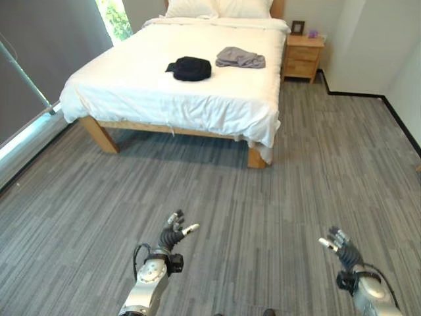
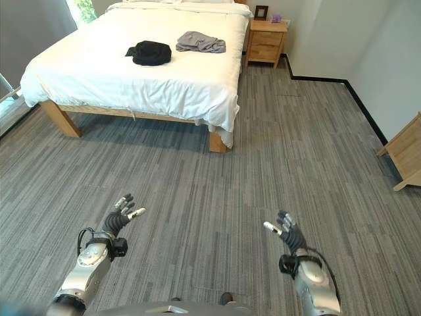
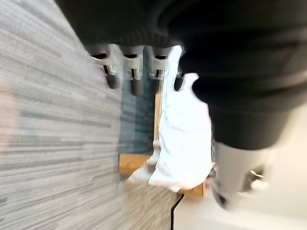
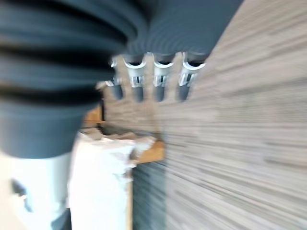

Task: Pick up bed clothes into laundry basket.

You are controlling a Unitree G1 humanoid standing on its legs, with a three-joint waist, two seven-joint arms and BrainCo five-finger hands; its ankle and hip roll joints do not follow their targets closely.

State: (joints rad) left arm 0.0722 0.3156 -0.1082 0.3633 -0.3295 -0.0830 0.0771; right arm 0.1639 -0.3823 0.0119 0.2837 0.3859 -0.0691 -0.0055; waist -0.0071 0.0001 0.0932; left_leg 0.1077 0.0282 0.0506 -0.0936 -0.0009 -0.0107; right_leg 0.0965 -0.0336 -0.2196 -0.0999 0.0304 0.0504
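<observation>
Left eye: wood-framed bed [image 1: 197, 85] under a smooth white sheet; on it a rumpled black garment [image 1: 191, 68] and, near it, a flat crumpled grey garment [image 1: 241, 58]. Right eye: left hand [image 2: 118, 219] and right hand [image 2: 287, 231] hover over striped grey plank floor [image 2: 210, 197], well short of the bed, fingers loosely spread, empty. Wrist views: fingers straight, holding nothing.

Black garment [image 1: 191, 68] and grey garment [image 1: 241, 58] on white bed [image 1: 171, 92]; grey-striped floor [image 1: 276, 197].
</observation>
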